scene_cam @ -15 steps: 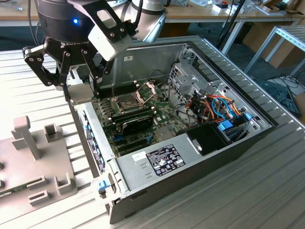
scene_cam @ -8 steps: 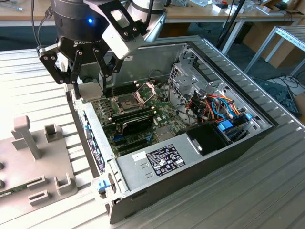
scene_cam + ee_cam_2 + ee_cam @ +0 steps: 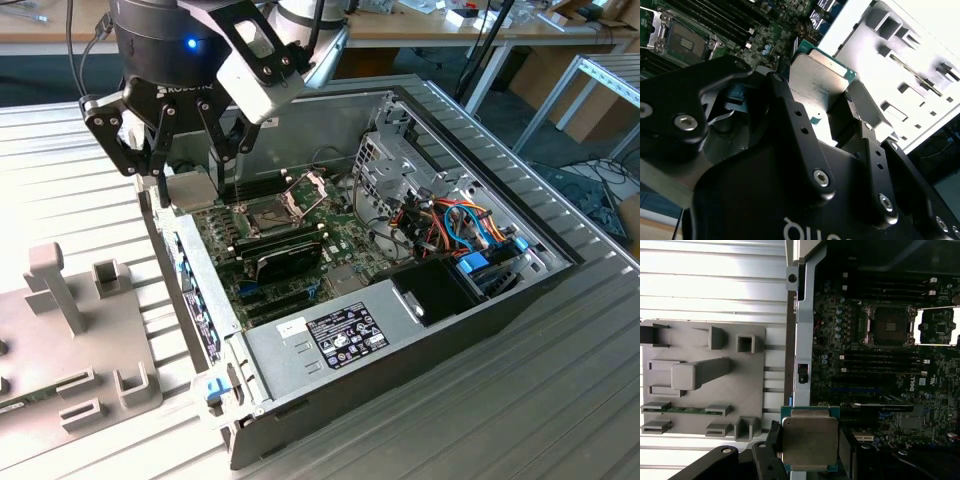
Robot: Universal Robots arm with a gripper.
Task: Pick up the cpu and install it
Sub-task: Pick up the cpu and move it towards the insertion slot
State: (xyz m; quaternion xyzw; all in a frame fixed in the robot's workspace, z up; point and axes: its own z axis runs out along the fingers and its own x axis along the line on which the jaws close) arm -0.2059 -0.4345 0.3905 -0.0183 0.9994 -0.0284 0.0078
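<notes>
One small chip, the cpu (image 3: 192, 190), hangs pinched in the end effector (image 3: 185, 172) above the left edge of the computer case (image 3: 500, 188) in the exterior view, well apart from the open socket (image 3: 265, 215). In the second wrist view, fingers (image 3: 790, 115) clamp its opposite edges. In the first wrist view the cpu (image 3: 809, 437) hangs clear of the board, so I judge the carry is in hand; seating calls for square alignment over the socket.
</notes>
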